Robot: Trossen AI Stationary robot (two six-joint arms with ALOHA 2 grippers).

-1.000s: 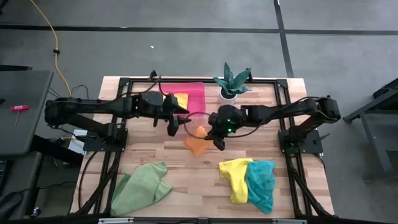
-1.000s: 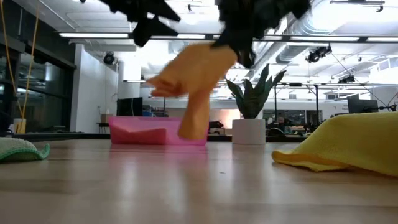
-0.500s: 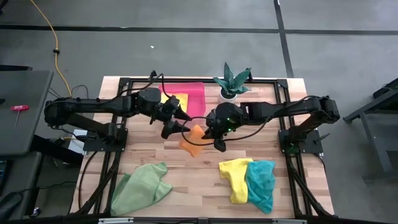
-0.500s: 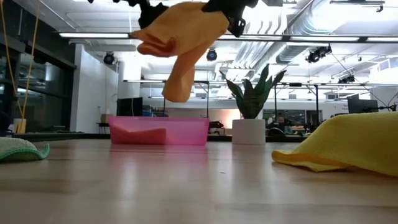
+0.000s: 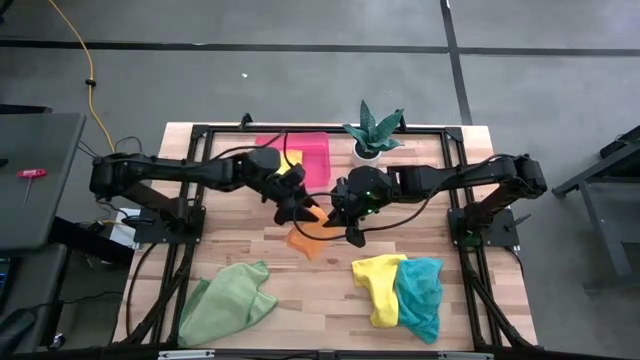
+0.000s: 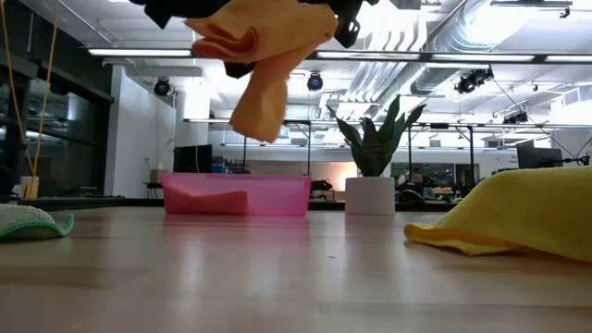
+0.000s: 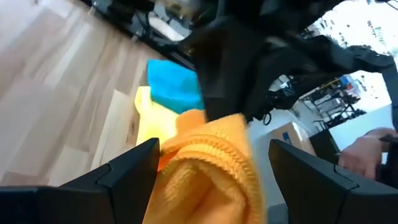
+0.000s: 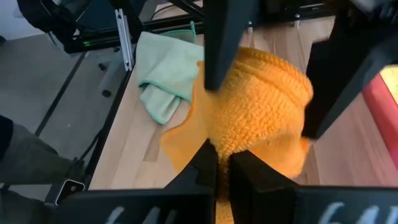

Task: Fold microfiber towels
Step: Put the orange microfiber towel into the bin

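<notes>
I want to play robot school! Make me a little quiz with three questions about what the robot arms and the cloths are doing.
1. True or false: the soft orange microfiber towel lies flat on the wooden table.
2. Which gripper is clamped shut on the orange towel? A) left gripper B) right gripper C) neither
3. Fill in: the crumpled light green cloth lies near the table's front ____ corner in the high view.

Key
1. False: it hangs in the air between the two arms.
2. B: the right gripper pinches it, while the left gripper stands open around it.
3. Left; the yellow towel and teal towel lie front right.
</notes>
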